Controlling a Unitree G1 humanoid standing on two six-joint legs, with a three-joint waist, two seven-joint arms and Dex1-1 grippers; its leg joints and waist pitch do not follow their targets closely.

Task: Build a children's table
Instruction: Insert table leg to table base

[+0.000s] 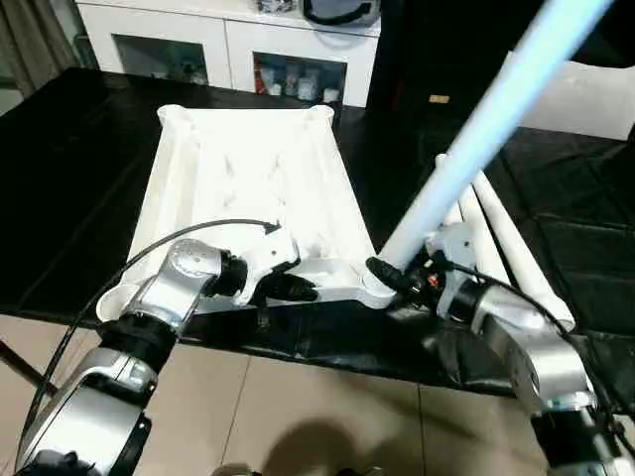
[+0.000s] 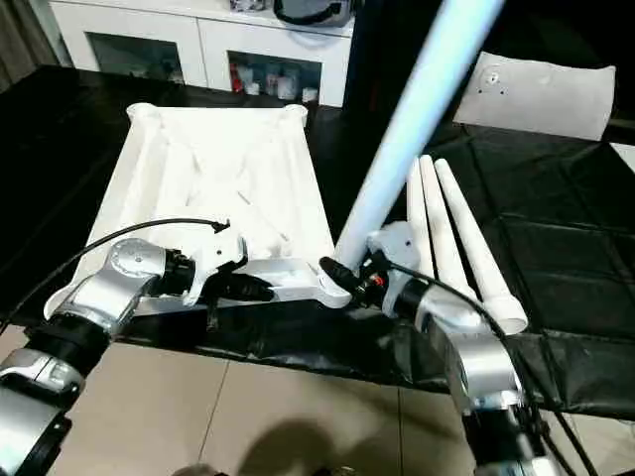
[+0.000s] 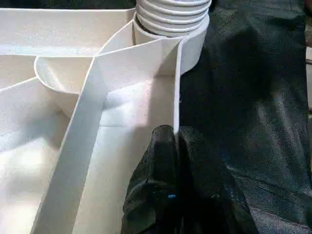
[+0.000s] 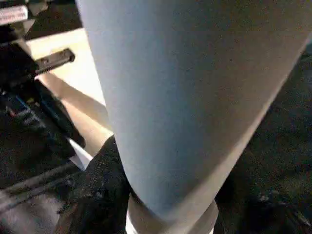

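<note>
Long white tapered round plastic leg running from twelve o'clock down to six, its threaded base at six o'clock. Black fabric-covered finger pressed against leg at seven o'clock. Other gripper's black fingers at nine o'clock, over pale surface.

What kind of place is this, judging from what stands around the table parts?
Probably an indoor room used as a workshop or lab: a white cabinet with cluttered glass-front compartments at the back, a black-covered work surface, and a beige tiled floor.
</note>
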